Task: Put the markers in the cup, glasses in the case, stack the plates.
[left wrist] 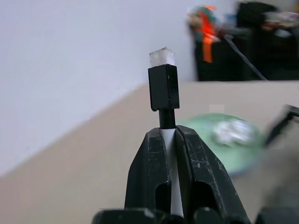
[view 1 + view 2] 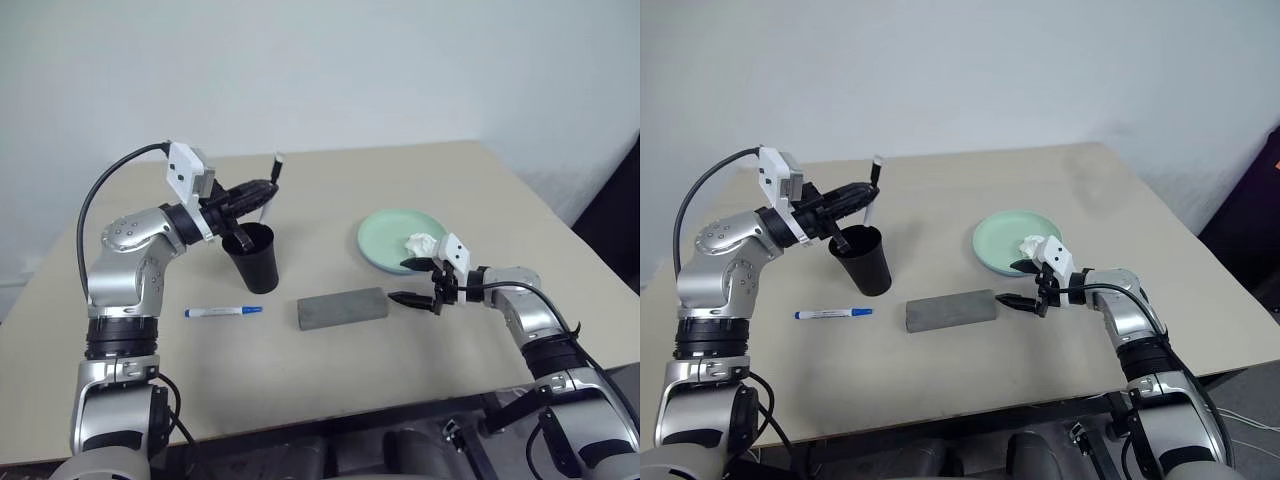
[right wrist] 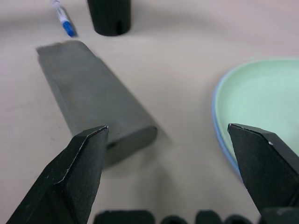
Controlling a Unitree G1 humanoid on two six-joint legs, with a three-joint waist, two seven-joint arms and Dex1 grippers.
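Taking the grey case (image 2: 341,307) as landmark: it is a flat, matte, felt-like rectangular box lying closed on the tan table (image 2: 420,370), its lid shut so nothing inside can be seen. Just to its left lies a slim white-barrelled marker with a blue cap (image 2: 222,312), flat on the tabletop. Just to the case's right the right gripper (image 2: 412,282) hangs low over the table with its two black fingers spread wide and nothing between them.

Behind the case and to its left stands the black cup (image 2: 253,257), a matte tapered tumbler, upright; whether anything lies inside cannot be told. Over its rim the left gripper (image 2: 262,191) is clamped narrowly on a black-capped marker (image 2: 273,180), white barrel between the fingers, cap end pointing up and away.

Behind the case to the right sits the pale green plate (image 2: 385,240), round and smooth, resting on a light blue plate whose edge peeks out beneath (image 3: 218,135). A crumpled white tissue (image 2: 423,243) lies in the green plate.
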